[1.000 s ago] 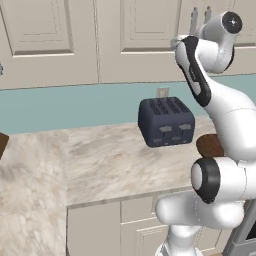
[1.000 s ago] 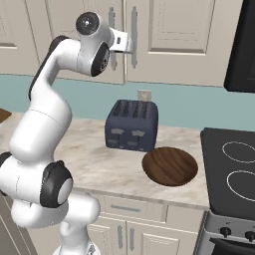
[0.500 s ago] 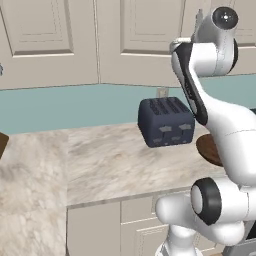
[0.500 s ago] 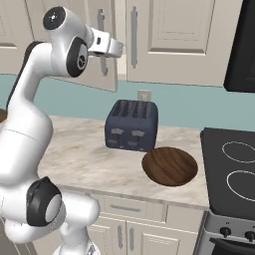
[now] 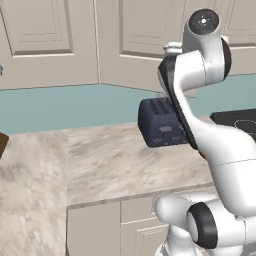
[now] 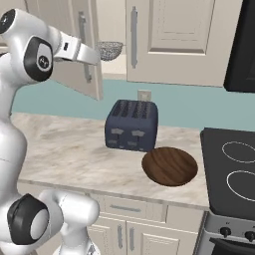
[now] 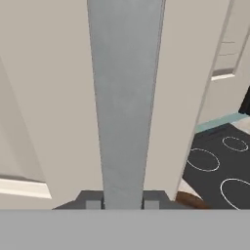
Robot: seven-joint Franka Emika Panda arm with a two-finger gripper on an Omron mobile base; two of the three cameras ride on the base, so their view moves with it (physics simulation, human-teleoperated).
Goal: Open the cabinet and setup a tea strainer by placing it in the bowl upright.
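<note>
the cabinet (image 6: 149, 40) is partly open: its left door (image 6: 79, 50) stands swung out from the frame toward the robot, while the right door (image 6: 169, 40) is shut flat, its grey bar handle (image 6: 133, 37) untouched; the hand (image 7: 123, 202) is on the left door's bar handle (image 7: 126, 97), which in the hand view runs up between the two dark finger tips (image 7: 93, 203), one close on each side, so i judge the hand to be closed around the bar, though actual contact is hard to make out; the tea strainer (image 6: 109, 50) sits on the pale shelf inside the cabinet, in the gap behind the opened door, rim up, not yet touched; the bowl (image 6: 170, 166) rests empty on the table (image 6: 60, 144) near its front edge, just in front and to the right of the dark blue toaster (image 6: 131, 125) and close to the table's right end beside the black stove (image 6: 234, 169); so the opening step looks nearly done, the door perhaps needing a little more swing for clear reach; what is left is to let go of the handle, reach in to the shelf, take the strainer, carry it down and set it upright in the bowl.
</note>
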